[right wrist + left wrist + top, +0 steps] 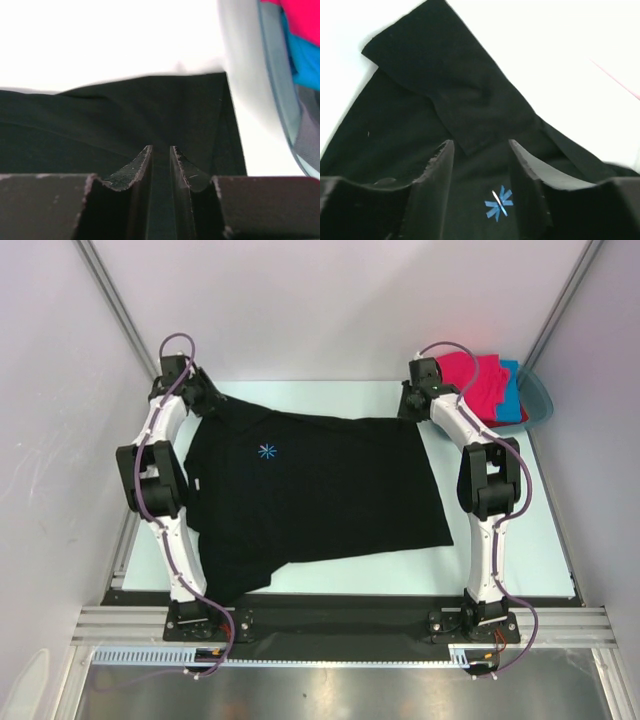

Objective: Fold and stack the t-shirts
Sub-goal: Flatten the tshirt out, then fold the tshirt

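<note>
A large black t-shirt (pixel 320 490) lies spread flat on the table, with a small blue star mark (pixel 266 451) on its chest. My left gripper (pixel 205 400) is at the shirt's far left corner. In the left wrist view it (pixel 480 145) stands open just above the black cloth (pixel 420 75), and the star mark (pixel 499 202) shows between its fingers. My right gripper (pixel 415 400) is at the shirt's far right corner. Its fingers (pixel 160 147) stand a narrow gap apart over the shirt's edge (pixel 125 110). A pink t-shirt (pixel 470 375) and a blue t-shirt (pixel 512 390) lie in the basin.
The teal basin (pixel 540 395) stands at the far right corner of the table, close to my right gripper; its rim (pixel 275 100) shows in the right wrist view. White walls enclose the table on three sides. The shirt's near left part hangs toward the front edge.
</note>
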`<state>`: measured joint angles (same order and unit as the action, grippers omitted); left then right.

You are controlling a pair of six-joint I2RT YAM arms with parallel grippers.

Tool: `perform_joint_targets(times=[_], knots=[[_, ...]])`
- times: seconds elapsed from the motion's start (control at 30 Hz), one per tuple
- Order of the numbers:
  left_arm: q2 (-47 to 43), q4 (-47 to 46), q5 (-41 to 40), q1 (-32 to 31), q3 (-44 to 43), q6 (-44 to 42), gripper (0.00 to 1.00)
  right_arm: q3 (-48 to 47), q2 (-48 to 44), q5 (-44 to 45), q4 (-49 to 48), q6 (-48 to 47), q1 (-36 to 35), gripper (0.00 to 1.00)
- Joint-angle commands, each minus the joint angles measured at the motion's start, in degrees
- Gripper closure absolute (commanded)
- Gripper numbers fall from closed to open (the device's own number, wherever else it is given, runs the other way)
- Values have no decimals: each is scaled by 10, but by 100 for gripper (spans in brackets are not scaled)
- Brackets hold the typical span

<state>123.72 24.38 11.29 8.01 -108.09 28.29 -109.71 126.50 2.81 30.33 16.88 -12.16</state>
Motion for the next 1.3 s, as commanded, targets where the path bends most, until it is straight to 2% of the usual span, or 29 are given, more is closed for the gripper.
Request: perform_joint_targets(times=[0.0,0.07,0.33,0.47,0.93,1.0,1.2,1.23,1.27], knots=[[38,-35,-13,2,-33,16,47,-30,-17,-13,-6,-3,-7,74],[52,-38,-17,2,-48,20,37,-34,-15,-17,-8,-2,-7,74],[113,-36,-43,2,-91,51,40,-49,-1,-19,-4,-4,-7,74],[121,-38,-58,3,-96,57,42,-51,5,-19,-3,-4,-7,75],[144,-37,-63,2,-99,64,41,-60,12,-19,-1,-4,-1,75],[157,-36,-63,2,-106,67,43,-59,13,-19,-1,-4,-1,75],[179,-43,-65,3,-135,77,62,-58,12,-18,1,-6,0,76],[184,-43,-65,2,-145,77,74,-57,13,-18,1,-7,0,76],[187,-40,-65,2,-149,77,80,-57,13,-18,1,-7,1,77]])
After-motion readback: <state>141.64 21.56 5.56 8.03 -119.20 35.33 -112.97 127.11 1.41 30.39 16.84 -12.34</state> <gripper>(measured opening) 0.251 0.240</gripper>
